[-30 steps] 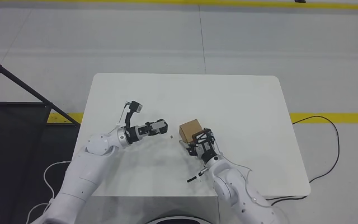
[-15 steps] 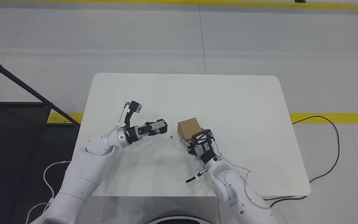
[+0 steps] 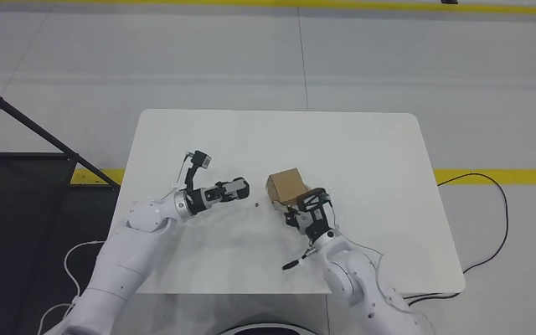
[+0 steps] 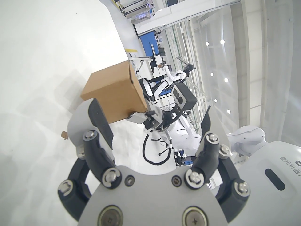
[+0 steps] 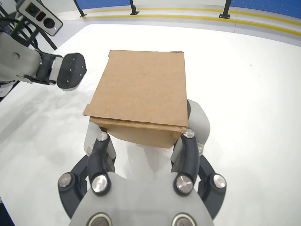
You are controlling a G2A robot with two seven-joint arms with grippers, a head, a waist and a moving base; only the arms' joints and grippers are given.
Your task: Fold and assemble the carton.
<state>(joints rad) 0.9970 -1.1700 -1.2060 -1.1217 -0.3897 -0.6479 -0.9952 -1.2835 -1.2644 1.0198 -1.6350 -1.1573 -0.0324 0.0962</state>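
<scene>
A small brown cardboard carton (image 3: 286, 183) with its flaps folded shut is held in the air above the middle of the white table (image 3: 360, 142). My right gripper (image 3: 301, 203) is at the carton's near end. In the right wrist view its fingers (image 5: 188, 137) clamp both sides of the carton (image 5: 141, 88). My left gripper (image 3: 243, 188) is a short way to the left of the carton, open and holding nothing. In the left wrist view its fingers (image 4: 100, 116) stand wide apart, with the carton (image 4: 115, 95) just beyond them, held wholly off the table.
A tiny brown scrap (image 4: 63, 134) lies on the table between the left gripper and the carton. The far half and right side of the table are bare white surface. A black cable (image 3: 494, 209) hangs past the right edge.
The right gripper has turned and shifted slightly right, and the carton has moved a little farther from the robot. The left arm has stayed put.
</scene>
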